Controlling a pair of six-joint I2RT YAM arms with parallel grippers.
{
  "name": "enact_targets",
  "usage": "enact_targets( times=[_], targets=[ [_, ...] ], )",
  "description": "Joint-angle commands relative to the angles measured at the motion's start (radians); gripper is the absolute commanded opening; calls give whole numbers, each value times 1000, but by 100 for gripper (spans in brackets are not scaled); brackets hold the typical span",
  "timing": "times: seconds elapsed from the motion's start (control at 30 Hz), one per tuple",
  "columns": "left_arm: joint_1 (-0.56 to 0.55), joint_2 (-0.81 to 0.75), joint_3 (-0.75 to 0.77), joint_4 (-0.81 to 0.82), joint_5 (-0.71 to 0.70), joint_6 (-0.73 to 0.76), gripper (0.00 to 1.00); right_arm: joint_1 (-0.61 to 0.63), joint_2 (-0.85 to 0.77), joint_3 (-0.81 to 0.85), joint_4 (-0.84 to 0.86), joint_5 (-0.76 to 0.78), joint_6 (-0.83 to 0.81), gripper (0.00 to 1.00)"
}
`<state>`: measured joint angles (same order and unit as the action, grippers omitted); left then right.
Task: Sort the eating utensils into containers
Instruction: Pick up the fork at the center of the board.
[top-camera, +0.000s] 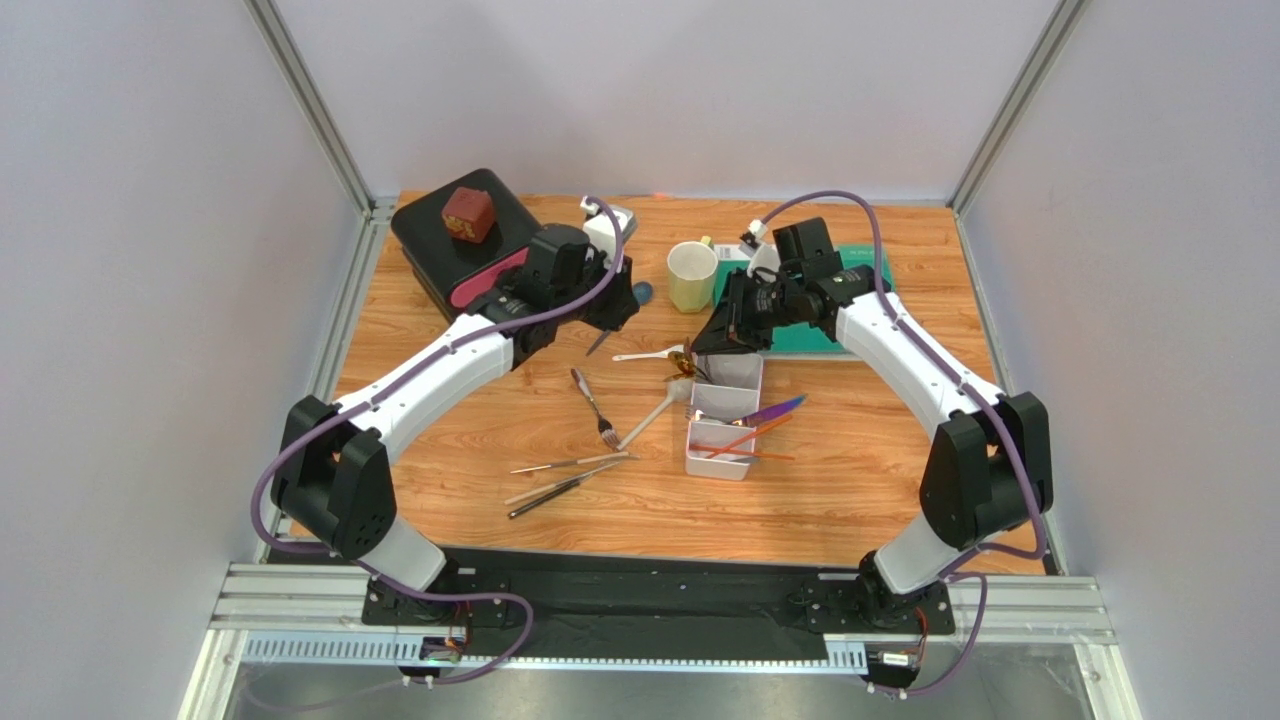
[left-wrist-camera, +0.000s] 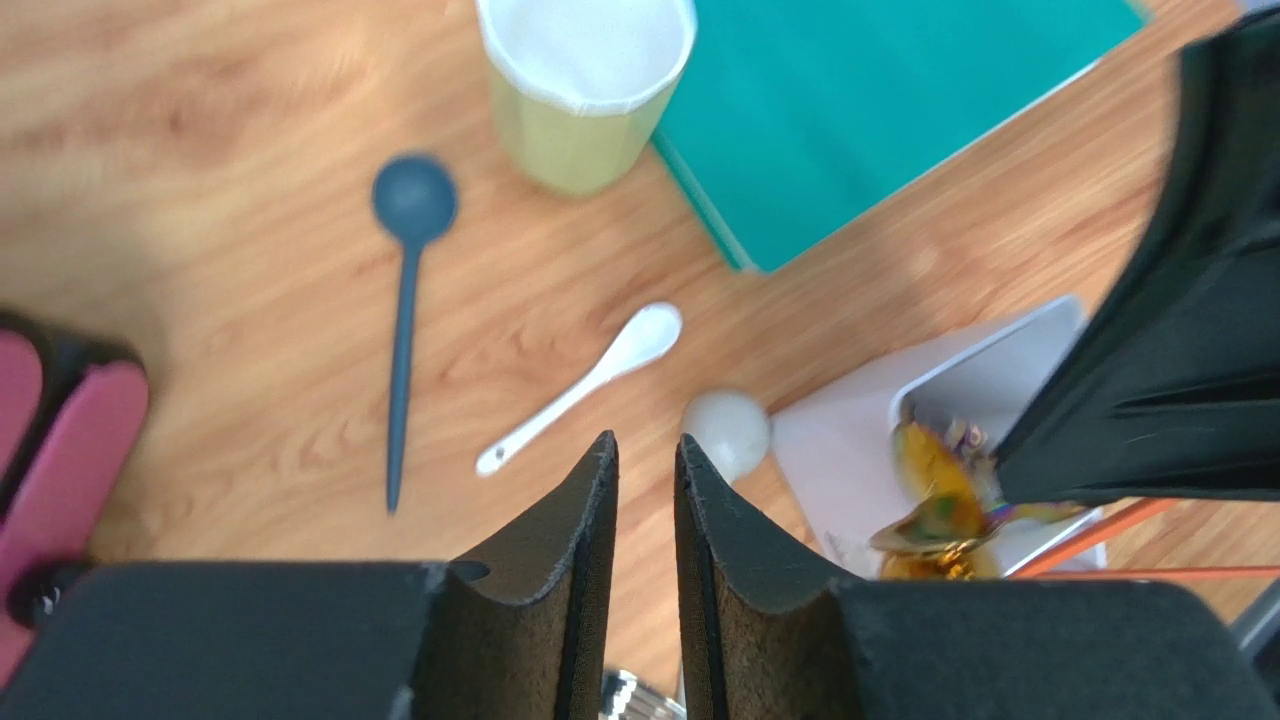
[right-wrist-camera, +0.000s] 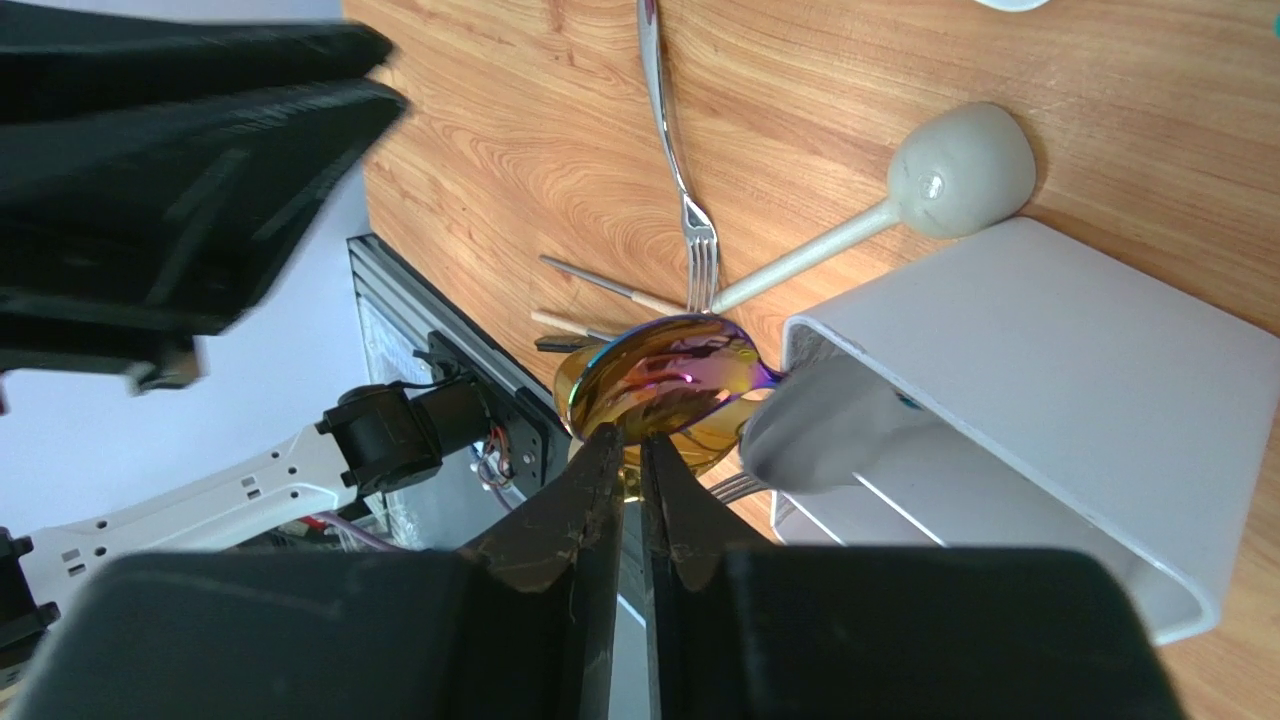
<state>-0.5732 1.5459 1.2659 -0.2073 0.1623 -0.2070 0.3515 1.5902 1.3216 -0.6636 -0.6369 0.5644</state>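
Iridescent purple-gold spoon (right-wrist-camera: 661, 375), bowl glossy and mirror-like, lies at the far end of the white tray (right-wrist-camera: 1052, 345). Right gripper (right-wrist-camera: 631, 440) hangs over that end, tips at the spoon. Jaws show a slit; whether they grip cannot be told.

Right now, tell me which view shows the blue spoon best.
The left wrist view. There the blue spoon lies whole on the table, from bowl to handle tip, large and with nothing over it. The top view shows it tiny, little more than its bowl. The right wrist view does not show it.
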Motion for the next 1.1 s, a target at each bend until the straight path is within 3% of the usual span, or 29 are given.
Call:
enact_targets(
  times=[0.0, 0.4, 0.47, 0.63, 1.07],
  targets=[
    [16, -50, -65, -127, -70, -38, 27, 4, -1, -13, 70, 9, 40, 15],
    [26, -43, -151, -285, -38, -68, 27, 0, -2, 85, 50, 28, 58, 24],
    [26, 3, -146, -311, -70, -74, 34, 0, -7, 108, 26, 45, 51, 24],
    [38, 130, -120, -320, -43, -89, 34, -32, -59, 160, -14, 104, 42, 24],
    [50, 215, -83, -331, -81, -114, 35, -132, -170, 81, -30, 125, 32, 23]
  ],
)
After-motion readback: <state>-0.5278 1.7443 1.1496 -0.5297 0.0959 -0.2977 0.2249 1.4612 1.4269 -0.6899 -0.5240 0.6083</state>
